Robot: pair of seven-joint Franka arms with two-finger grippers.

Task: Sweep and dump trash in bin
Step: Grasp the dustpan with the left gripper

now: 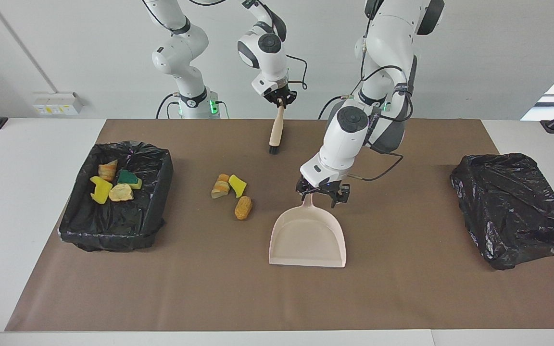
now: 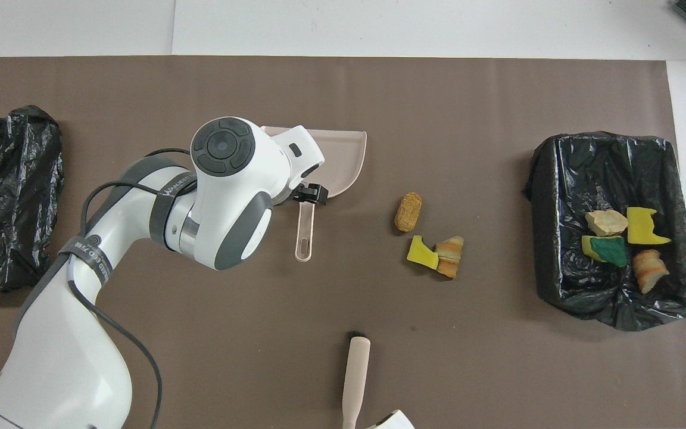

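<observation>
Three pieces of trash lie on the brown mat: a yellow sponge chunk, a striped bread bit and a tan peanut. Several more pieces lie in the black-lined bin at the right arm's end. The pale pink dustpan lies flat beside the loose pieces. My left gripper is open, low over the dustpan's handle. My right gripper is shut on the top of the beige brush, which hangs tilted with its bristles down.
A crumpled black bag covers a box at the left arm's end of the table. The brown mat spans most of the white tabletop. The left arm's wrist hides part of the dustpan from overhead.
</observation>
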